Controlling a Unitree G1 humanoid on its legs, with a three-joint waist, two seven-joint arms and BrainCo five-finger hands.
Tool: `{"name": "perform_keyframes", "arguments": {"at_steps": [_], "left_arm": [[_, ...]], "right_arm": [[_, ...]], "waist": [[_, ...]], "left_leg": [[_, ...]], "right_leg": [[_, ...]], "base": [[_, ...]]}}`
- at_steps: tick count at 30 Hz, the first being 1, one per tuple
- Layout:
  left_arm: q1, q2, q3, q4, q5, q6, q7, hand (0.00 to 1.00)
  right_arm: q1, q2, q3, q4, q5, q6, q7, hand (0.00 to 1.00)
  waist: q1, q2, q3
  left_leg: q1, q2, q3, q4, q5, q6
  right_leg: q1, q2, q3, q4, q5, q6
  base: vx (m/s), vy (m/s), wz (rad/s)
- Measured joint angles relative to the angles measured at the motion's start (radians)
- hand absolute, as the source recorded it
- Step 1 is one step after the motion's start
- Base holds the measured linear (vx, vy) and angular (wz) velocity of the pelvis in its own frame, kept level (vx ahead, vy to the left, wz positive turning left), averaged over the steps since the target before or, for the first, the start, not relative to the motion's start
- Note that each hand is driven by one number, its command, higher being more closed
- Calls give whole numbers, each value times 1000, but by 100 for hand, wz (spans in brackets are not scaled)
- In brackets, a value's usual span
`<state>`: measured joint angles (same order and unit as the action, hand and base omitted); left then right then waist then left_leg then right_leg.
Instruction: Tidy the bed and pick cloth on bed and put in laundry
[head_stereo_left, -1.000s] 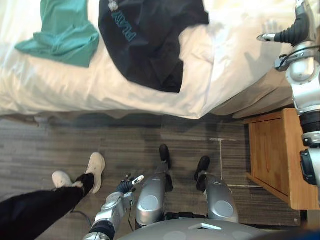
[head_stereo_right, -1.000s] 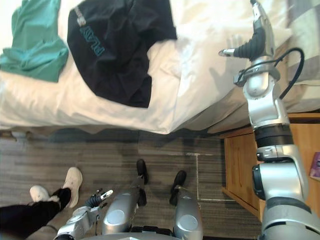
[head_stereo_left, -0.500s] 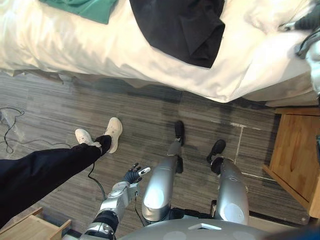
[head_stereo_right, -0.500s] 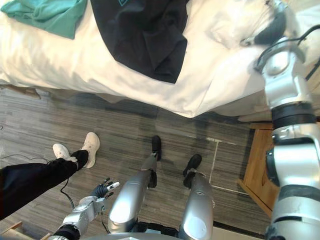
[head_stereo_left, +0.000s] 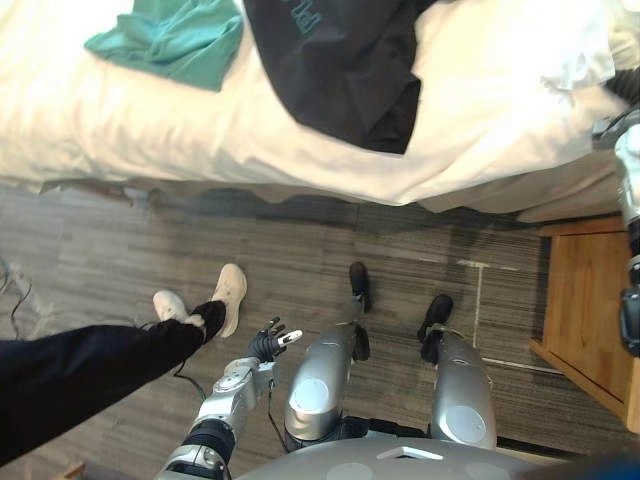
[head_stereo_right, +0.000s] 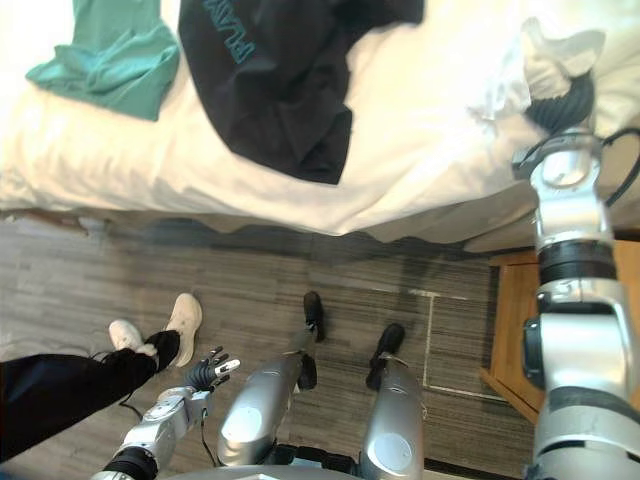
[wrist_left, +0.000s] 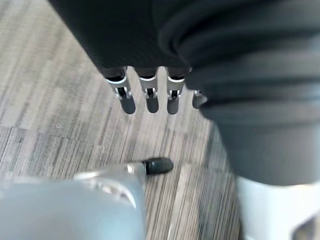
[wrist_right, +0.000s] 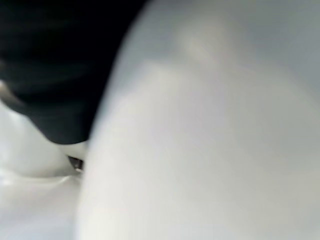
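Bedsheet swallows my right robot hand at bed right edge — grip can't tell; left robot hand hangs wide — black cloth untouched.

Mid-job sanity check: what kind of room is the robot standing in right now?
Most likely a bedroom, possibly a hotel room: a bed with white bedding, a black garment and a teal garment lying on it, and a low wooden cabinet beside the bed, like a nightstand.

Left hand low, loosely splayed.
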<state>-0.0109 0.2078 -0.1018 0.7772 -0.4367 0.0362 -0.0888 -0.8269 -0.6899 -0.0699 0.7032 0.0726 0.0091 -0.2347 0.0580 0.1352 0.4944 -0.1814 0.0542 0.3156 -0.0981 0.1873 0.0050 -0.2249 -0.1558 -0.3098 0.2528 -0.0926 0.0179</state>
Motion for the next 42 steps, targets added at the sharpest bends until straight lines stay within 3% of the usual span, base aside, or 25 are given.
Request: {"name": "perform_keyframes", "arguments": {"at_steps": [4, 7, 8, 12, 15, 19, 22, 25, 26, 30, 33, 38, 42], "left_arm": [[23, -8, 18, 9, 43, 0, 5, 0], [28, -36, 24, 76, 78, 1, 12, 0], [44, -57, 24, 95, 101, 0, 19, 0], [73, -75, 34, 111, 113, -10, 26, 0], [78, -85, 52, 140, 117, -9, 38, 0], [80, -89, 79, 157, 146, -1, 51, 0], [90, -90, 85, 158, 153, 1, 49, 0], [102, -89, 87, 158, 154, 3, 45, 0], [110, -89, 87, 157, 154, 5, 44, 0], [117, -80, 90, 156, 154, 10, 43, 0], [121, -73, 93, 149, 154, 22, 42, 0], [147, -35, 92, 149, 154, 30, 22, 0], [181, -30, 87, 151, 142, 40, 22, 0]], "right_arm": [[210, 156, -109, -68, 109, -28, -50, 0], [367, 294, -175, -124, 167, -91, -99, 0], [418, 352, -176, -141, 191, -127, -124, 0], [502, 476, -178, -105, 210, -171, -165, 0], [613, 567, -208, 42, 261, -164, -188, 0], [755, 628, -248, 172, 301, -145, -238, 0], [782, 627, -279, 183, 326, -144, -281, 0], [787, 619, -320, 187, 338, -144, -319, 0], [786, 609, -346, 187, 338, -145, -332, 100], [782, 560, -412, 120, 336, -152, -337, 100], [773, 509, -404, 3, 327, -158, -275, 100], [665, 428, -357, -140, 355, -160, -75, 100], [483, 368, -327, -178, 559, -152, 93, 100]], "waist": [[-36, -64, -41], [-58, -94, -94], [-59, -94, -126], [-52, -92, -187], [-55, -92, -217], [-77, -87, -222], [-97, -87, -226], [-95, -89, -248], [-95, -90, -259], [-86, -96, -277], [-84, -96, -277], [-82, -104, -278], [-71, -100, -273]], "left_leg": [[70, 10, 60, 0, -26, -26], [118, 19, 87, -1, -47, -33], [144, 22, 98, -5, -60, -36], [195, 31, 111, -6, -84, -46], [218, 34, 114, -6, -99, -50], [251, 32, 121, -6, -108, -62], [254, 34, 131, -7, -108, -62], [254, 34, 129, -7, -108, -61], [255, 34, 122, -7, -111, -58], [260, 29, 112, -7, -117, -50], [261, 22, 113, -7, -125, -42], [249, 11, 119, -7, -130, -26], [237, 2, 118, -6, -128, -24]], "right_leg": [[63, 19, 50, -63, 19, 8], [115, 36, 76, -106, 29, 10], [146, 43, 84, -131, 31, 11], [209, 58, 88, -169, 30, 9], [242, 62, 88, -189, 28, 9], [274, 62, 91, -207, 26, 12], [274, 64, 97, -208, 26, 12], [277, 65, 92, -211, 25, 13], [283, 65, 85, -214, 22, 18], [297, 60, 79, -218, 17, 25], [295, 51, 81, -217, 15, 29], [275, 44, 104, -212, 24, 35], [262, 40, 103, -208, 32, 31]], "base": [[50, -7, -52], [99, -20, -31], [111, -16, -29], [122, -26, -9], [139, -27, -6], [90, -12, -12], [21, -5, -9], [-1, 6, 5], [5, 11, 19], [4, 27, 10], [0, 48, -1], [44, 41, -10], [58, 18, 4]]}}
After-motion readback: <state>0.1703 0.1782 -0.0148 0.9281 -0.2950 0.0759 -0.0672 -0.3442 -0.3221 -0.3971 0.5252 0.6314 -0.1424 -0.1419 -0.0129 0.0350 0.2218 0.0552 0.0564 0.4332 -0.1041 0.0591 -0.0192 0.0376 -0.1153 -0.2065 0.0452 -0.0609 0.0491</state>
